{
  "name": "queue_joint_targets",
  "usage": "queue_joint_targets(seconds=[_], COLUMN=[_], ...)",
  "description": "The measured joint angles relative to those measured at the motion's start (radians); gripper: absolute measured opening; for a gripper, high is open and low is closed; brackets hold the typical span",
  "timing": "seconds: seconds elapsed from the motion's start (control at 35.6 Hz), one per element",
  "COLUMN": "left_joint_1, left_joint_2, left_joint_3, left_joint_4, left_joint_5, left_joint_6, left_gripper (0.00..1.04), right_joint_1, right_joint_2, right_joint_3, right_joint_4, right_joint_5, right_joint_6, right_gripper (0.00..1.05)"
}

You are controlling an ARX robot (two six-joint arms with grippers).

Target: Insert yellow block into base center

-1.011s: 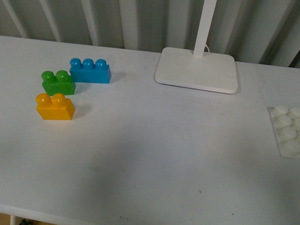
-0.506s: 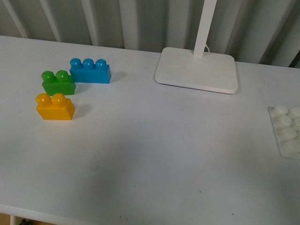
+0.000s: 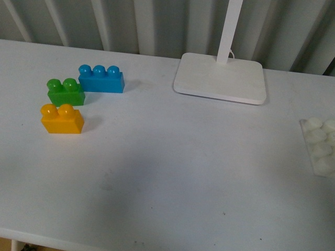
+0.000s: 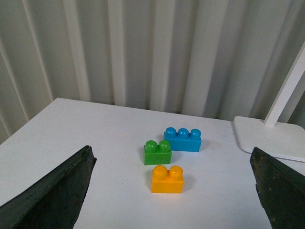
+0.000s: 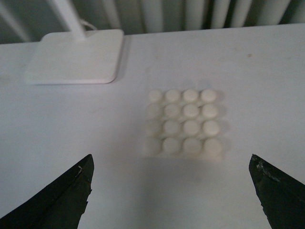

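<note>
- Progress: approx 0%, as I read it. No step of the insert is done yet.
- Yellow block (image 3: 62, 119): sits on the table (image 3: 167, 172), robot's L side, 2 studs up, nothing holding it.
- Neighbours: green block (image 3: 65, 92) is just behind it; can't tell if they touch. Blue block (image 3: 101, 79) is just beside the green one, further back and to the R.
- Base (image 5: 183, 123): flat on the table at far R, cut by the front view's edge. R wrist view shows all 4x4 studs bare, so the center 4 are free.
- Block and base are well apart, on opposite sides of the table.
- L gripper (image 4: 171, 155): jaws spread wide, empty. It hangs above the table short of the blocks, w/ the yellow one framed between the fingers.
- R gripper (image 5: 170, 160): jaws also spread wide, empty, w/ the base framed between the fingers. No contact.
- Neither arm shows in the front view.
- Left to do, by my read: reach, close on the yellow block, lift, carry across, line up over the center studs, press down.
- L arm looks best placed for the pick. The base is on the R side, so expect a long carry or a handover.
- Lamp foot (image 3: 220, 77): at the back between the 2, prob. clear of a straight carry.
- Risk: green block is close, so a finger may nudge it during the grasp.
</note>
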Motion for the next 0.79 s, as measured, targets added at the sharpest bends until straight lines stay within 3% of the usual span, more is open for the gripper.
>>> queue_joint_targets(seconds=[0.11,0.2,0.48,0.79], left_joint_1=[0.0,0.0,0.0,0.0], left_joint_2=[0.0,0.0,0.0,0.0], left_joint_3=[0.0,0.0,0.0,0.0], left_joint_4=[0.0,0.0,0.0,0.0], left_joint_5=[0.0,0.001,0.0,0.0], left_joint_6=[0.0,0.0,0.0,0.0], left_gripper=[0.98,0.98,0.98,0.98], right_joint_1=[-0.086,-0.096,-0.04,-0.003], right_joint_2=[0.373,0.615,1.091,1.239], right_joint_3=[0.093,0.165,0.333,0.421], right_joint_4=[0.271,0.382,0.469,0.476], right_joint_5=[-0.031,-0.036,-0.027,0.003], right_joint_6=[-0.06,-0.094,-0.13,-0.077], right_gripper=[0.95,0.95,0.95,0.95])
